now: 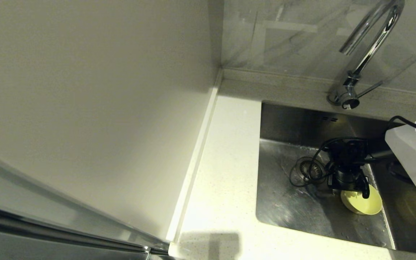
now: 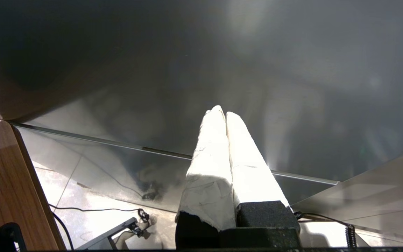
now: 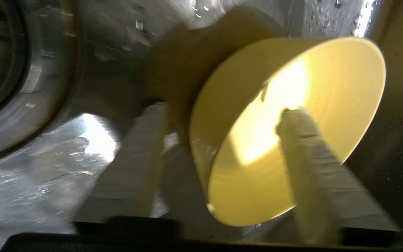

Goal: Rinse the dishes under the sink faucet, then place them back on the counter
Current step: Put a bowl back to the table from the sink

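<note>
While the left gripper (image 2: 222,115) hangs away from the sink, in front of a dark glossy panel, its two white-wrapped fingers (image 2: 210,168) are pressed together with nothing between them; a piece of wooden furniture (image 2: 16,189) and a tiled floor (image 2: 93,206) with cables appear below it in the left wrist view. This gripper does not show in the head view.

On the left of the head view stands a plain pale wall (image 1: 92,108), then a strip of the off-white speckled counter (image 1: 226,162), then the steel sink (image 1: 284,202). The round drain strainer (image 1: 307,168) lies in the basin floor. Behind the basin, on the back ledge, the chrome faucet (image 1: 367,54) rises in a tall curve, with its thin lever pointing to the right.

The right gripper (image 1: 356,189) is low inside the sink, just right of the strainer. It is partly open around the wall of the yellow-green bowl (image 1: 365,204): in the right wrist view one finger (image 3: 310,164) lies inside the bowl (image 3: 292,122) and the other finger (image 3: 138,157) is outside it. I cannot tell if the fingers really press the wall. The bowl is tilted, near the basin floor. Small water drops sit on the steel around it.

No brand, label or readable writing can be seen.
</note>
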You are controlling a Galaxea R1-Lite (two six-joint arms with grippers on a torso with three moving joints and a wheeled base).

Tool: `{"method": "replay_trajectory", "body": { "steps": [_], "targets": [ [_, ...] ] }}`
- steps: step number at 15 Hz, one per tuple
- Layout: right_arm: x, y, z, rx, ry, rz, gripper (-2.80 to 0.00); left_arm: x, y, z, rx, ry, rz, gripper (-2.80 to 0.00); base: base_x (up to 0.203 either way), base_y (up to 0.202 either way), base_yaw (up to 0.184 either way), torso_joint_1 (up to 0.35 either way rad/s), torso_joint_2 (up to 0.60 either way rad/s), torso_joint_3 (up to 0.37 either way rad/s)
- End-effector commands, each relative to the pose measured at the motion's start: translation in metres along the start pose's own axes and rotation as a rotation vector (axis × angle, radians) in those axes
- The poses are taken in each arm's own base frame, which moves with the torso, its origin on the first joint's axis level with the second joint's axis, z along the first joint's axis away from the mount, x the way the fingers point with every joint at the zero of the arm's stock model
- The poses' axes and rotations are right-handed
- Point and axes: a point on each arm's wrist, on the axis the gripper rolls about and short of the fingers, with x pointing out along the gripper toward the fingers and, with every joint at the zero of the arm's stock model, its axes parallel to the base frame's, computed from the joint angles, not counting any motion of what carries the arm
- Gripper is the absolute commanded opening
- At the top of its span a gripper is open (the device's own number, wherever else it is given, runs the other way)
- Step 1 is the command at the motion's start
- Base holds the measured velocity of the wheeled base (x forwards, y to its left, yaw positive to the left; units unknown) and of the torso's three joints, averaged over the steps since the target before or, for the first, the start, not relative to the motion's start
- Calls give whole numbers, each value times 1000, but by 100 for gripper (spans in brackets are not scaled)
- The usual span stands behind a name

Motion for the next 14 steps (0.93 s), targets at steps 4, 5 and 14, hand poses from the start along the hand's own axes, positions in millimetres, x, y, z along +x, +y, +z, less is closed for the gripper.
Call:
{"method": "replay_trajectory", "body": {
  "steps": [4, 5, 14],
  "targets": [
    [-1, 0, 1, 3, -2, -2, -280, 0, 0, -1, 0, 3, 0, -280, 0, 0, 0, 0, 0, 0],
    [-5, -2, 2, 7, -9, 0, -280, 0, 0, -1, 0, 3, 0, -280, 0, 0, 0, 0, 0, 0],
    [-93, -49, 8, 55, -61, 86, -280, 0, 0, -1, 0, 3, 0, -280, 0, 0, 0, 0, 0, 0]
  ]
}}
